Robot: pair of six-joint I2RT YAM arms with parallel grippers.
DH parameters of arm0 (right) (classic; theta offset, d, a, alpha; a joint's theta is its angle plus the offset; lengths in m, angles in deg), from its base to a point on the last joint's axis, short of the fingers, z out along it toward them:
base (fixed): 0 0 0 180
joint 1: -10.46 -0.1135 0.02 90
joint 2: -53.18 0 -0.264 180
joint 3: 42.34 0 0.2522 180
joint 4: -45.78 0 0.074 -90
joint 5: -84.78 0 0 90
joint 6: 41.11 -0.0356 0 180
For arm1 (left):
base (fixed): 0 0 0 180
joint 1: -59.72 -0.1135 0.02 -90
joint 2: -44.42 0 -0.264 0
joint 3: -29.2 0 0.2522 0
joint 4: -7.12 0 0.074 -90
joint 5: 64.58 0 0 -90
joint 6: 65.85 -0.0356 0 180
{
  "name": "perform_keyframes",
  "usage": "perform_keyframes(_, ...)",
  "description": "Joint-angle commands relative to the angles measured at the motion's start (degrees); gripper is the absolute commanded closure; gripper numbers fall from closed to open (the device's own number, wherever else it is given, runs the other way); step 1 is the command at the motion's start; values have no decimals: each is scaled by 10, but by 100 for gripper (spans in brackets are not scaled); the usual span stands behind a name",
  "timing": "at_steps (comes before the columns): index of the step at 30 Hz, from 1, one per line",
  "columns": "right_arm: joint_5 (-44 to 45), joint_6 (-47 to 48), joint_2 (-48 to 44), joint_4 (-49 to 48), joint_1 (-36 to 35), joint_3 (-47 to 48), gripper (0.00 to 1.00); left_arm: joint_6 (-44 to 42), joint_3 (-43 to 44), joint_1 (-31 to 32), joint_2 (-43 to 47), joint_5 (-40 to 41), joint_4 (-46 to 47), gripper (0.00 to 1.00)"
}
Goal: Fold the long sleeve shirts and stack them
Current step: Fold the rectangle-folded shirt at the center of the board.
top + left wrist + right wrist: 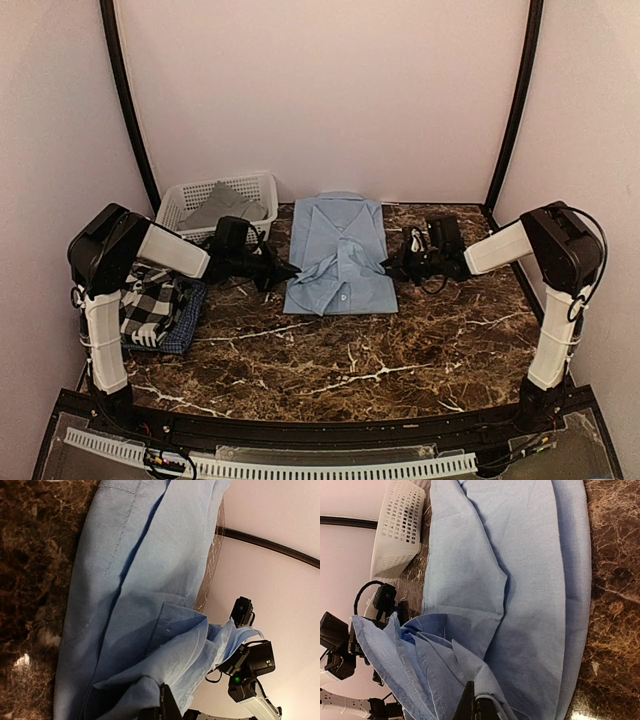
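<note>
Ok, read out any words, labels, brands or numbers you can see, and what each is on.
No readable text anywhere.
The plain light blue cloth shirt: no label or print shows.
The white plastic lattice basket: blank.
The black-and-white checked cloth shirt: pattern only.

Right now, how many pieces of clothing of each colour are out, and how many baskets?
light blue shirt: 1
black-and-white checked shirt: 1
dark blue checked shirt: 1
grey garment: 1
white basket: 1
Total: 5
</note>
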State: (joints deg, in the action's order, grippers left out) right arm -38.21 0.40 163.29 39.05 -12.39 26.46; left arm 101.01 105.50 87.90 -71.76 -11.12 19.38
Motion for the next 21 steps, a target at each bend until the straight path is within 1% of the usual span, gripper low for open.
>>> perform_keyframes(1, -3, 12, 9, -11, 4, 30, 100, -19, 11, -6, 7, 0, -1, 100)
perform_keyframes(10, 6, 18, 8, 5, 12, 52, 100, -22, 17, -18, 6, -8, 21, 100)
perform_keyframes(11, 8, 18, 8, 6, 13, 52, 100, -22, 18, -18, 5, -8, 22, 99)
perform_keyframes(12, 8, 17, 7, 6, 15, 53, 98, -24, 19, -19, 3, -13, 27, 93)
perform_keyframes(13, 9, 18, 5, 8, 16, 53, 92, -25, 23, -20, 2, -17, 30, 87)
perform_keyframes(14, 11, 18, 4, 9, 19, 53, 87, -28, 29, -20, 1, -24, 31, 74)
perform_keyframes(15, 14, 18, 0, 10, 20, 52, 82, -33, 32, -21, 0, -27, 31, 66)
perform_keyframes(16, 20, 19, -6, 10, 22, 49, 79, -37, 40, -21, 0, -32, 28, 56)
perform_keyframes(17, 26, 20, -13, 9, 23, 46, 74, -47, 44, -21, 0, -35, 24, 52)
perform_keyframes(18, 32, 23, -21, 11, 24, 44, 68, -52, 52, -22, 1, -38, 14, 46)
perform_keyframes(19, 36, 27, -27, 13, 25, 44, 63, -60, 55, -23, 2, -38, 8, 44)
perform_keyframes(21, 43, 38, -38, 28, 26, 50, 62, -72, 59, -24, 7, -37, -2, 39)
